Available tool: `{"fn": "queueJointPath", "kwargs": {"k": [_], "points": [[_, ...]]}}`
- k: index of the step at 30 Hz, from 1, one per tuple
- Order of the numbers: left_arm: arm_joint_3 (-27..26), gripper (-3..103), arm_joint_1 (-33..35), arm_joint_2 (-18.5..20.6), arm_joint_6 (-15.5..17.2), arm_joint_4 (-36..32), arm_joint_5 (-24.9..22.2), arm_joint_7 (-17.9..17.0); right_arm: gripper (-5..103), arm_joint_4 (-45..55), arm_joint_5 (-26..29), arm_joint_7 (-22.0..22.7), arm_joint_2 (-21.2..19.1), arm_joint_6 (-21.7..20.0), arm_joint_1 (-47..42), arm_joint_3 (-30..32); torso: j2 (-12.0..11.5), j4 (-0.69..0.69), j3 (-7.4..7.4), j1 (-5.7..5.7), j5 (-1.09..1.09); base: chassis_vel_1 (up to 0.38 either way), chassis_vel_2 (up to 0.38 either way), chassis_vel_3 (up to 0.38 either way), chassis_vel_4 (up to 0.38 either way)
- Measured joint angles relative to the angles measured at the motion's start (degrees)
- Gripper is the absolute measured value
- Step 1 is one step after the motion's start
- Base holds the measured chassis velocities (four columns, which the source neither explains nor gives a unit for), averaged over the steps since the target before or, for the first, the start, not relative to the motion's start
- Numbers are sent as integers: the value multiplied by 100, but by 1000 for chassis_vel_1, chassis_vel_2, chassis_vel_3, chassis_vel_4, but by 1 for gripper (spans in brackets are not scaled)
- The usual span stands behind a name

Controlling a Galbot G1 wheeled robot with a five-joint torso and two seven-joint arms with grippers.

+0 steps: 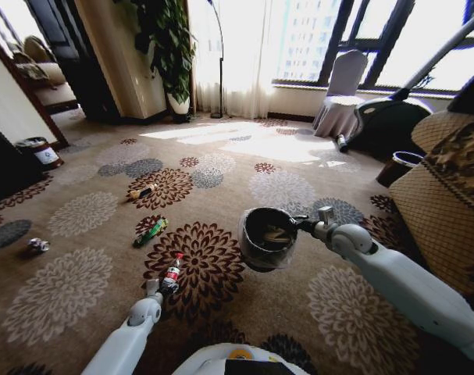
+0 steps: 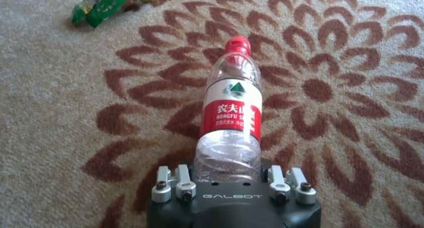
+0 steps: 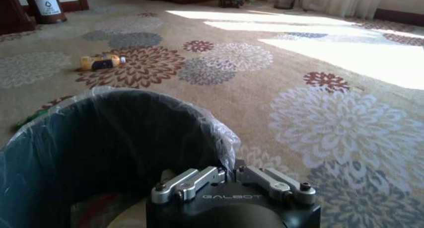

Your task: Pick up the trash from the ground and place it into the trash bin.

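Note:
My left gripper (image 2: 231, 184) is closing on the base of a clear plastic bottle (image 2: 231, 119) with a red cap and red label, pointing out over the carpet. In the head view the bottle (image 1: 172, 274) sticks out of the left gripper (image 1: 154, 289) at the lower left. My right gripper (image 1: 313, 225) is shut on the rim of the trash bin (image 1: 265, 237), a dark round bin with a clear liner, held above the floor in the middle. The right wrist view has the bin's liner (image 3: 99, 138) right before the right gripper (image 3: 230, 177). Some litter lies inside it.
On the carpet lie a green packet (image 1: 151, 232), a yellow-and-dark bottle (image 1: 141, 191) and a crushed can (image 1: 38, 245). A dark-red bin with a white label (image 1: 41, 152) stands far left. A patterned sofa (image 1: 443, 195) and a small tub (image 1: 399, 166) are at right.

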Motion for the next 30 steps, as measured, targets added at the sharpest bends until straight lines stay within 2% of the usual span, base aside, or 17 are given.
{"fn": "queueJointPath", "kwargs": {"k": [2, 6, 8, 10, 11, 12, 14, 15, 16, 17, 20, 24, 27, 30], "points": [[1, 56, 1, 0, -9, 0, 0, 2, 3, 1, -1, 0, 8, 2, 12, -21, 0, 0, 0, 0, 0, 0, 0, 0, 0], [6, 43, 16, 4, -53, -70, 13, 10, 3, 9, -2, 0, 34, 4, 78, -97, 0, 0, 0, 0, -5, 0, 0, 0, 0], [-3, 43, 42, 18, -112, -203, 75, 2, 3, 16, -1, 0, 37, 4, 94, -111, -1, 1, 1, 0, -10, 0, 0, 0, 0], [-97, 38, 93, 95, -442, -720, 395, 52, 3, 26, -1, 0, 34, 4, 124, -152, 0, 0, 1, 0, -4, 0, 0, 0, 0], [-97, 38, 93, 95, -442, -720, 395, 52, 3, 26, -1, 0, 34, 4, 124, -152, 0, 0, 1, 0, -4, 0, 0, 0, 0], [-139, 36, 94, 162, -572, -1080, 566, 80, 3, 23, -1, 0, 38, 4, 152, -197, 0, 1, 1, 0, -1, 0, 0, 0, 0], [-158, 36, 23, 330, -629, -1772, 659, 83, 3, -15, -3, 0, 86, 2, 226, -299, 0, 0, 1, 0, -4, 0, 0, 0, 0], [-148, 36, -66, 463, -592, -2208, 648, 48, 3, -43, -3, 2, 131, -6, 293, -377, 0, -1, 1, 0, -2, 0, 0, 0, 0], [-148, 36, -66, 463, -592, -2208, 648, 48, 3, -43, -3, 2, 131, -6, 293, -377, 0, -1, 1, 0, -2, 0, 0, 0, 0], [-126, 36, -148, 554, -551, -2487, 624, 2, 3, -62, 6, 3, 165, -12, 347, -443, 0, -1, 1, 0, -2, 0, 0, 0, 0], [83, 36, -591, 965, -315, -3477, 393, -145, 3, -245, 251, 0, 346, -45, 761, -925, 0, -1, 1, 0, -3, 0, 0, 0, 0], [281, 36, -953, 1198, -215, -3937, 138, -208, 3, -422, 407, 2, 518, -86, 1095, -1241, 0, 0, 1, 0, -2, 0, 0, 0, 0], [671, 36, -1509, 1473, -26, -4544, -226, -160, 3, -556, 642, 2, 752, -132, 1611, -1827, 0, 0, 0, 0, -2, 0, 0, 0, 0], [973, 36, -1765, 1541, -10, -4709, -372, -108, 3, -594, 707, 2, 894, -156, 1891, -2187, 0, 0, 1, 0, -4, 0, 0, 0, 0]]}}
